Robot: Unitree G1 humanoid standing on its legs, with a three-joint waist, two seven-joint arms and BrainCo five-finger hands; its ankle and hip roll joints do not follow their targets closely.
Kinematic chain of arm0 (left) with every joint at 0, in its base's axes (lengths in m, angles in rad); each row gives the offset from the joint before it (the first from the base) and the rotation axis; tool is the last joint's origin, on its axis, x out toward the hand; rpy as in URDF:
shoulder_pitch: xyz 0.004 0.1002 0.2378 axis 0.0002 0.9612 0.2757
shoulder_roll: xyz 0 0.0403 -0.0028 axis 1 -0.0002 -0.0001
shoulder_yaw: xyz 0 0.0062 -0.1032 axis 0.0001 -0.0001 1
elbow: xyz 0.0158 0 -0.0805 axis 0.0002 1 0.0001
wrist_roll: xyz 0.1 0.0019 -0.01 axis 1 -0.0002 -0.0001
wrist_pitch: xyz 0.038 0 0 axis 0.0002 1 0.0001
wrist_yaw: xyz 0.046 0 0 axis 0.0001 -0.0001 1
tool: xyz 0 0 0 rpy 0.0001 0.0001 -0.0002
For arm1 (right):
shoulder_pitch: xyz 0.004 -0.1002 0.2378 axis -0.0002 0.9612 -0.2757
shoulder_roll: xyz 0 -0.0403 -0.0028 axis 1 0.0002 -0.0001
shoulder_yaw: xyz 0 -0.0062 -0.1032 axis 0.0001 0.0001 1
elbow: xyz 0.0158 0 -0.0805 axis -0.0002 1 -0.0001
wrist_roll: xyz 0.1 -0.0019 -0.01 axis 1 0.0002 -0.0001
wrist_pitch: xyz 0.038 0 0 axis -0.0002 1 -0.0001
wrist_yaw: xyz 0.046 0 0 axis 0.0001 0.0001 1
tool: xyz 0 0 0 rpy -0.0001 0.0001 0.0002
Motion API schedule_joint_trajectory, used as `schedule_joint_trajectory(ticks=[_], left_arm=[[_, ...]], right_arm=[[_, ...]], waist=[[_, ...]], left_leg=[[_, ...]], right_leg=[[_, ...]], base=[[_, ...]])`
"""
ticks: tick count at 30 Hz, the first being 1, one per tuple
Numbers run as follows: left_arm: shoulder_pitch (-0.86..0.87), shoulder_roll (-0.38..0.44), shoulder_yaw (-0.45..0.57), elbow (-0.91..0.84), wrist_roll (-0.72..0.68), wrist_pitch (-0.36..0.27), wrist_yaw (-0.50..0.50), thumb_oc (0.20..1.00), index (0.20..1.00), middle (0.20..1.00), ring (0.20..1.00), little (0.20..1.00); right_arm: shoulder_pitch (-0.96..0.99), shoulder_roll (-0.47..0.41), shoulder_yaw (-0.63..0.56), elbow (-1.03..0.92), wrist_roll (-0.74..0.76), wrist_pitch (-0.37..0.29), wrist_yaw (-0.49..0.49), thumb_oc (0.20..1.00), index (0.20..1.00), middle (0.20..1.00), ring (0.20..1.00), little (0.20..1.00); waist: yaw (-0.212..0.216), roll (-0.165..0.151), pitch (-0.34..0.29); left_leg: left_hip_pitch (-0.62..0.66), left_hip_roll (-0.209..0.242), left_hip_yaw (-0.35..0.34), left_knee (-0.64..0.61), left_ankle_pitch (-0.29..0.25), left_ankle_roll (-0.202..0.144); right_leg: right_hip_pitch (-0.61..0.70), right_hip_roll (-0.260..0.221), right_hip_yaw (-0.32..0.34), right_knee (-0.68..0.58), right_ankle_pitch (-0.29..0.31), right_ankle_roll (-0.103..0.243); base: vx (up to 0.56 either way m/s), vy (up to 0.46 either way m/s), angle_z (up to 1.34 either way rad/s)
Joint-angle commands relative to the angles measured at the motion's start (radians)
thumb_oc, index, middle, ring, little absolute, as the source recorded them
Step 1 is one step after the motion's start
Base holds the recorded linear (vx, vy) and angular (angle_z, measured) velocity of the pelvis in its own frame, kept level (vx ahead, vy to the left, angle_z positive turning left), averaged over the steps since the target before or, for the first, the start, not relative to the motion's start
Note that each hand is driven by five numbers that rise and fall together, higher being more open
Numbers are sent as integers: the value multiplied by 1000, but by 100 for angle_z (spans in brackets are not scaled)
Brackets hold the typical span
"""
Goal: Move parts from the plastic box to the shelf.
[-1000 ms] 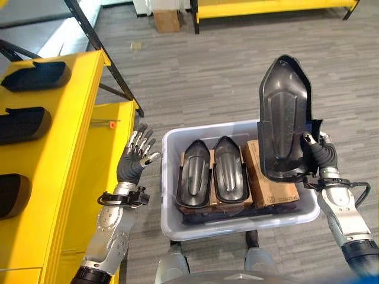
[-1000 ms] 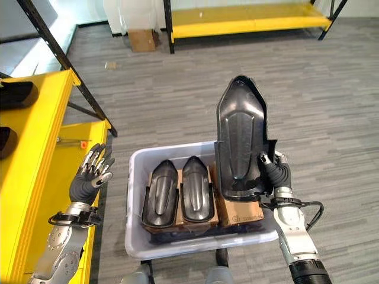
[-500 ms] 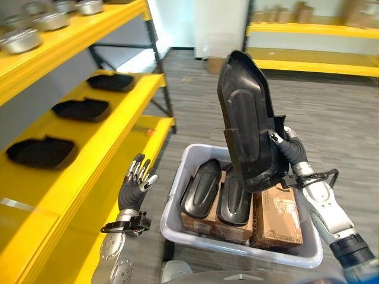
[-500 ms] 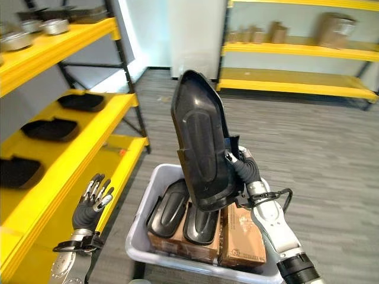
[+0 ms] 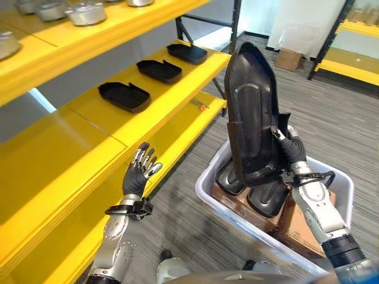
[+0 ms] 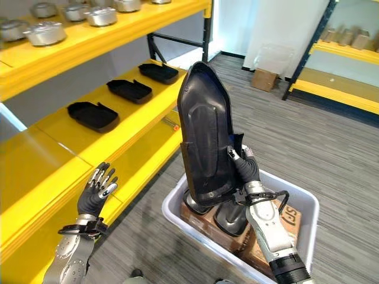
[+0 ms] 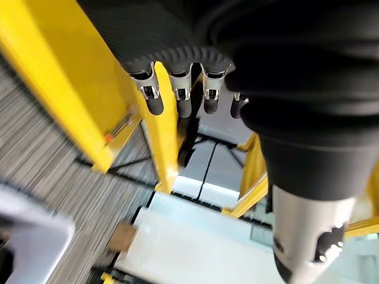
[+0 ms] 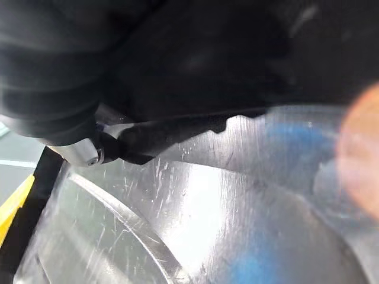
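Note:
My right hand [image 5: 291, 149] is shut on the lower edge of a long black moulded part [image 5: 251, 115] and holds it upright above the white plastic box [image 5: 339, 184]. Two more black parts [image 5: 267, 198] lie in the box on brown cartons [image 5: 296, 231]. On the yellow shelf [image 5: 89, 109] to the left, three black parts [image 5: 124, 96] lie in a row. My left hand [image 5: 138, 176] hangs open, fingers up, beside the shelf's lower level with nothing in it. In the right wrist view the held part's shiny inner surface fills most of the picture.
Metal pots [image 5: 86, 12] stand on the shelf's upper level [image 6: 118, 29]. The shelf's black leg [image 5: 237, 23] rises behind the held part. A cardboard box [image 5: 290, 59] sits on the grey floor beyond, near another yellow rack [image 5: 355, 65] at the right.
The camera has swung left, so the shelf now spreads across the left of the picture. My right hand still holds the black part upright over the box. My left hand stays open.

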Motion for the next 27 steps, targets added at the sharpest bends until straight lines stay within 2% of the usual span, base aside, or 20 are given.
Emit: schedule_joint_trajectory(ticks=[1,2,4,5,7,8,9,10,13,16,17,18,20,21,22,24,25,26,27], left_arm=[[3,28,38,-83,31,-51,-5,1000,1000,1000,1000,1000],[4,29,38,-83,31,-51,-5,1000,1000,1000,1000,1000],[4,39,47,-85,39,-53,-1,1000,1000,1000,1000,1000],[5,39,47,-86,39,-53,-1,1000,1000,1000,1000,1000],[0,46,49,-84,48,-52,6,1000,1000,1000,1000,1000],[-3,53,51,-83,52,-53,12,1000,1000,1000,1000,1000],[-4,54,52,-83,52,-53,12,1000,1000,1000,1000,1000],[-4,61,56,-86,62,-53,19,1000,1000,1000,1000,1000],[-15,79,65,-91,78,-59,32,1000,1000,1000,1000,1000],[-25,93,71,-98,89,-63,45,1000,1000,1000,1000,1000],[-28,94,69,-91,94,-64,51,1000,1000,1000,1000,1000],[-33,98,67,-93,100,-65,56,1000,1000,1000,1000,1000],[-40,103,62,-87,105,-70,68,1000,1000,1000,1000,1000],[-41,106,63,-86,104,-67,70,1000,1000,1000,1000,1000],[-44,106,55,-84,108,-67,71,1000,1000,1000,1000,1000],[-46,103,44,-74,105,-63,63,1000,1000,1000,1000,1000],[-47,102,44,-74,105,-63,63,1000,1000,1000,1000,1000],[-56,96,20,-59,116,-52,47,1000,1000,1000,1000,1000],[-57,95,20,-59,116,-52,47,1000,1000,1000,1000,1000]], right_arm=[[-27,-23,-60,-103,11,-60,-15,200,200,200,200,200],[-26,-22,-61,-104,10,-59,-15,200,200,200,200,200],[1,-3,-69,-118,9,-55,-8,200,200,200,200,200],[2,-2,-70,-119,9,-55,-8,200,200,200,200,200],[4,5,-66,-123,11,-52,-5,200,200,200,200,200],[0,15,-53,-127,14,-48,1,200,200,200,200,200],[0,16,-53,-127,14,-48,1,200,200,200,200,200],[-3,23,-42,-131,16,-46,8,200,200,200,200,200],[-18,39,-20,-132,17,-41,10,200,200,200,200,200],[-38,53,-8,-124,18,-39,0,200,200,200,200,200],[-44,61,-4,-121,17,-39,-5,200,200,200,200,200],[-48,68,0,-120,18,-38,-10,200,200,200,200,200],[-60,80,19,-113,22,-37,-14,200,200,200,200,200],[-52,83,19,-120,31,-38,-12,200,200,200,200,200],[-41,84,22,-123,41,-38,-2,200,200,200,200,200],[-14,78,15,-132,58,-38,12,200,200,200,200,200],[-14,77,15,-133,58,-38,12,200,200,200,200,200],[26,68,-5,-138,99,-44,35,200,200,200,200,200],[26,68,-5,-138,99,-44,35,200,200,200,200,200]], waist=[[-13,-25,-42],[-13,-27,-42],[2,-56,-42],[2,-57,-44],[11,-74,-42],[24,-91,-35],[24,-93,-35],[37,-107,-26],[64,-128,-7],[81,-139,4],[85,-138,7],[88,-136,7],[83,-126,11],[74,-118,9],[61,-117,5],[33,-104,-1],[32,-104,-4],[-25,-91,-3],[-25,-90,-5]], left_leg=[[-35,61,-41,14,49,-20],[-36,59,-42,17,46,-19],[-72,12,-59,53,-1,-2],[-74,10,-59,55,-3,-1],[-98,-19,-70,80,-30,14],[-115,-52,-80,98,-57,34],[-116,-54,-80,100,-59,36],[-134,-81,-92,114,-77,53],[-189,-127,-126,162,-111,79],[-224,-170,-149,197,-145,111],[-224,-187,-152,195,-153,125],[-222,-207,-157,187,-155,137],[-204,-229,-171,150,-148,157],[-190,-243,-191,118,-136,168],[-187,-261,-203,83,-105,183],[-154,-273,-242,39,-91,192],[-156,-272,-242,36,-86,192],[-117,-286,-311,9,-71,199],[-120,-285,-311,7,-68,198]], right_leg=[[97,-31,44,-116,60,51],[98,-33,43,-118,63,53],[120,-70,29,-164,119,81],[120,-72,28,-166,120,82],[128,-95,17,-185,162,102],[130,-120,13,-187,192,115],[130,-122,13,-187,194,117],[129,-140,12,-183,214,123],[133,-175,-12,-184,266,143],[126,-205,-15,-174,330,155],[122,-220,-9,-164,372,159],[123,-236,-4,-155,415,163],[98,-244,29,-117,456,159],[78,-225,95,-85,433,149],[45,-195,166,-60,425,121],[-2,-92,284,-10,336,90],[-6,-92,284,-9,336,88],[-77,116,447,65,139,22],[-81,117,446,65,140,21]], base=[[51,161,35],[88,277,38],[71,251,25],[46,205,8],[47,234,14],[48,238,15],[48,281,20],[13,201,40],[8,198,37],[20,213,47],[52,253,51],[58,265,35],[55,261,42],[15,264,41],[54,247,34],[104,172,68],[243,181,99],[170,109,80],[227,137,61]])
